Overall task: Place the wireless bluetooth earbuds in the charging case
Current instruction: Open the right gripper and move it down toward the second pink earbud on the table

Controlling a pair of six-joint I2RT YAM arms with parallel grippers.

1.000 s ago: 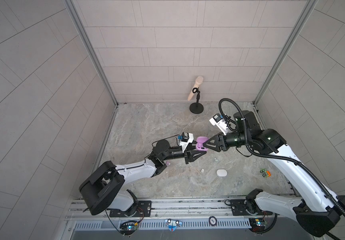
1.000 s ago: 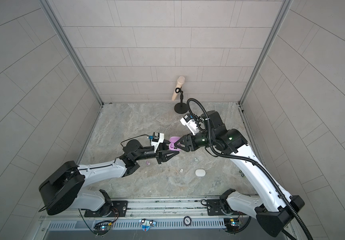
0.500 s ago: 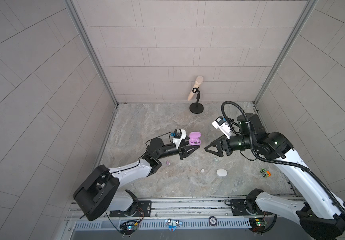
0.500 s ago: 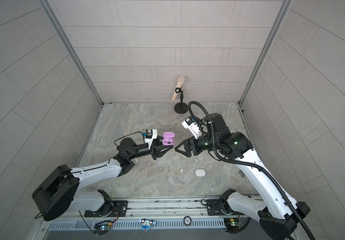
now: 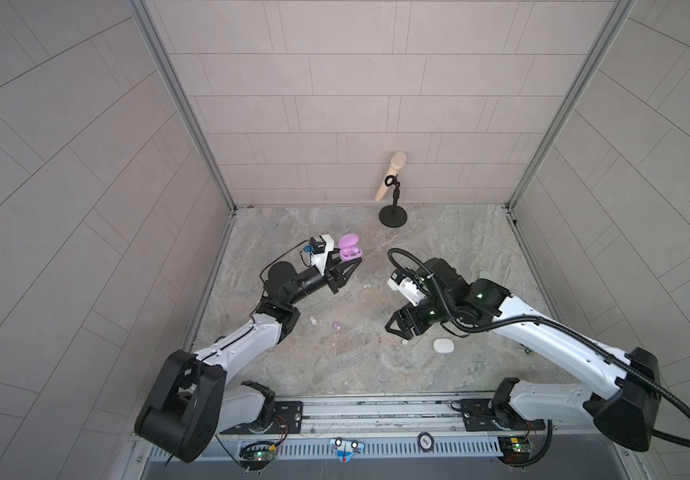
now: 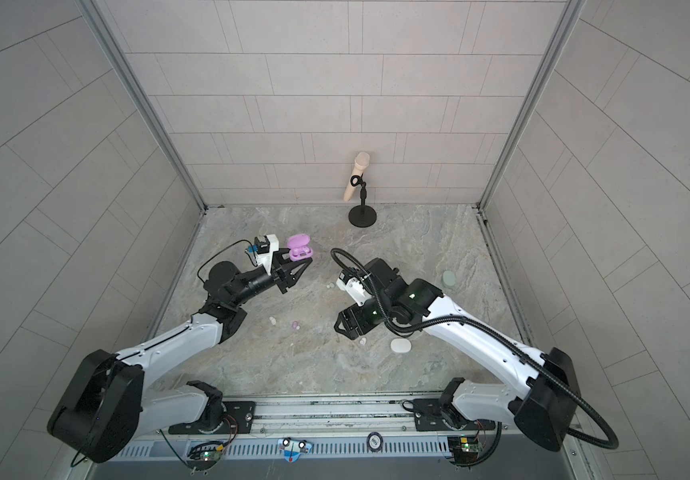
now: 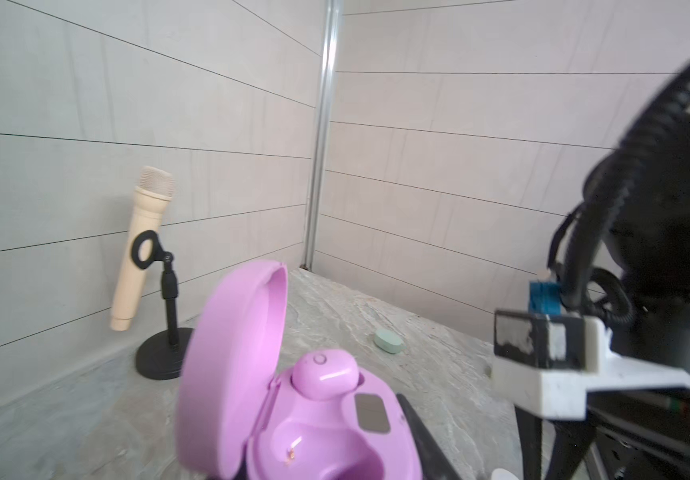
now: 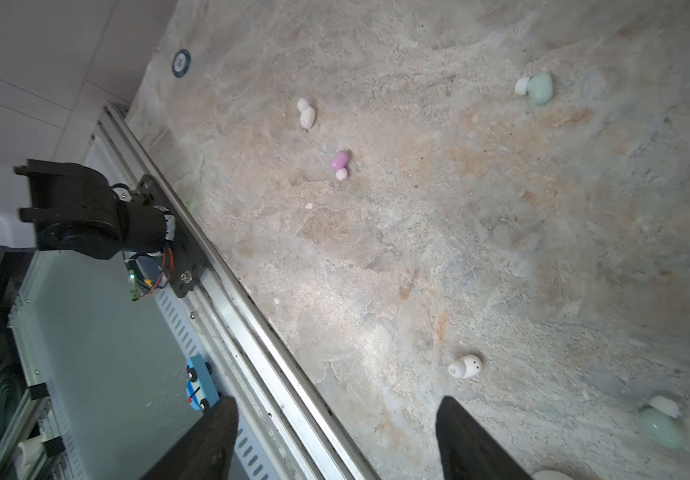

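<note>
left gripper (image 5: 346, 266) pinches lilac case (image 7: 335, 419), lid open, presenting empty socket (image 7: 297, 440) | right gripper (image 8: 335, 401) spread, empty, well apart from case, likely seeking loose lilac bud (image 8: 340, 161)

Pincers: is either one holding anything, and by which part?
The left pincer grips the open lilac charging case by its base; the right pincer is open and empty.
</note>
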